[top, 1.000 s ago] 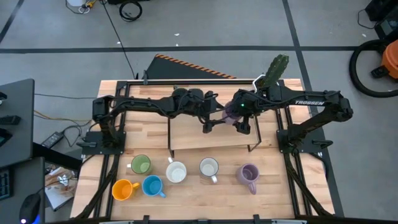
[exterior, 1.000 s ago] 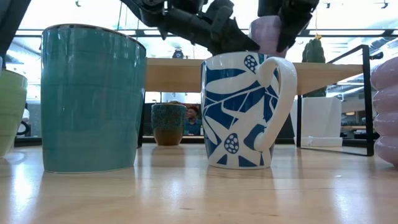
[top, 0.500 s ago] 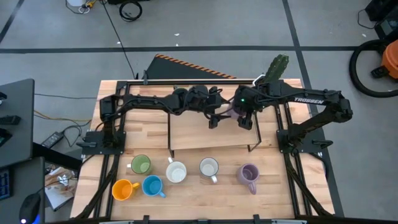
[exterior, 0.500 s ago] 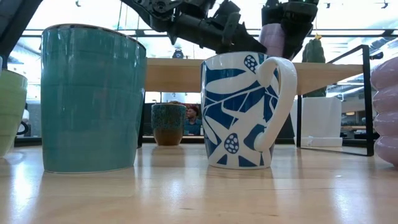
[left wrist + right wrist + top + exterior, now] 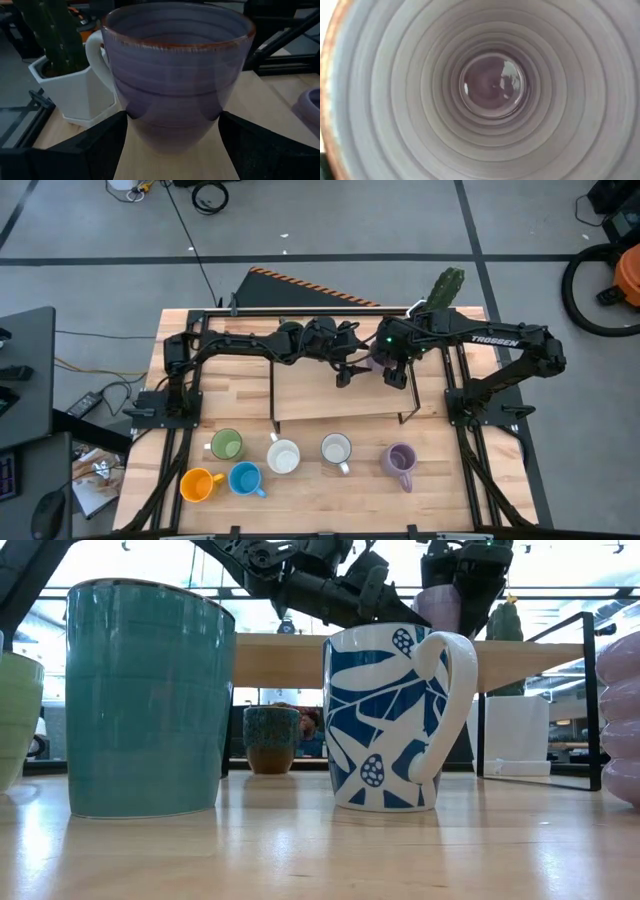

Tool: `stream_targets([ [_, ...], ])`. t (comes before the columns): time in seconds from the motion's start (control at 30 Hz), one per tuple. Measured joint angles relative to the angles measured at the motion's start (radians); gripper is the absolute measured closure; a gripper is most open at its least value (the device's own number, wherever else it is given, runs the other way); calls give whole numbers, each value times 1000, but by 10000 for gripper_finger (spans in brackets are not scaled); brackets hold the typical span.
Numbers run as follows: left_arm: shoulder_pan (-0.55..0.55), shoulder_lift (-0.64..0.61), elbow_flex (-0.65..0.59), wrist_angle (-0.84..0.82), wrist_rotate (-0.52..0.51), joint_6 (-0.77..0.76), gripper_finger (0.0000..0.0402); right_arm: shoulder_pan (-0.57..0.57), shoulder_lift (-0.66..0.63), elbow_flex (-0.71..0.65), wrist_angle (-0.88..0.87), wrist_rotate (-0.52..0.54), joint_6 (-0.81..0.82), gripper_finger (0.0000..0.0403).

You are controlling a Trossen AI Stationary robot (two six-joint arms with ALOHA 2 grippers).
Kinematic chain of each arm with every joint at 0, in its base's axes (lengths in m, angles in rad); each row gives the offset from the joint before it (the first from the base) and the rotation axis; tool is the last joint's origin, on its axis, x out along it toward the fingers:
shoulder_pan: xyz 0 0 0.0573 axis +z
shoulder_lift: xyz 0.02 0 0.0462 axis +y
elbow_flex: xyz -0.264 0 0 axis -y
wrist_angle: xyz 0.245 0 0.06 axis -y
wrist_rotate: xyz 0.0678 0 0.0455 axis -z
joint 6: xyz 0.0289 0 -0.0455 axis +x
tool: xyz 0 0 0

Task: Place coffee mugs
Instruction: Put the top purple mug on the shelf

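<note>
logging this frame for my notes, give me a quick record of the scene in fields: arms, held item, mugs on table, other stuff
right gripper: above the raised wooden shelf, at the lavender mug
left gripper: beside that mug, jaws either side of it
held mug: upright, handle towards the cactus pot
front row: green mug, orange mug, blue mug, two white mugs, second lavender mug
under shelf: teal and brown mug

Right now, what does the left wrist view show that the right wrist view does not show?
Only the left wrist view shows the purple mug's outside, its pale handle, the white hexagonal pot with the cactus, the wooden shelf, and the left gripper's dark fingers on either side. Only the right wrist view shows the mug's ringed inside and glossy bottom. Both show this one purple mug and its brown rim.
</note>
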Motion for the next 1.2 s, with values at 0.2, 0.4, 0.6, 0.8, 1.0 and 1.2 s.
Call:
stream_targets([
  [0.2, -1, 1, -2, -26, -1, 1, 86, 1, 2, -24, 15, -18, 20, 25],
  [0.4, 0, 1, -2, -59, -28, 2, 86, 1, 1, -24, 2, -19, 24, 25],
  [0.6, 2, -4, -3, -81, -56, 2, 86, 1, 1, -24, -7, -19, 34, 25],
  [0.8, 25, -31, -4, -128, -67, 2, 86, 2, -4, -24, -30, -25, 63, 25],
  [1.0, 35, -40, -3, -131, -52, 10, 86, 13, -20, -22, -59, -22, 88, 25],
  [1.2, 23, -47, -4, -163, -49, 29, 86, 32, -44, -11, -110, -11, 142, 25],
])
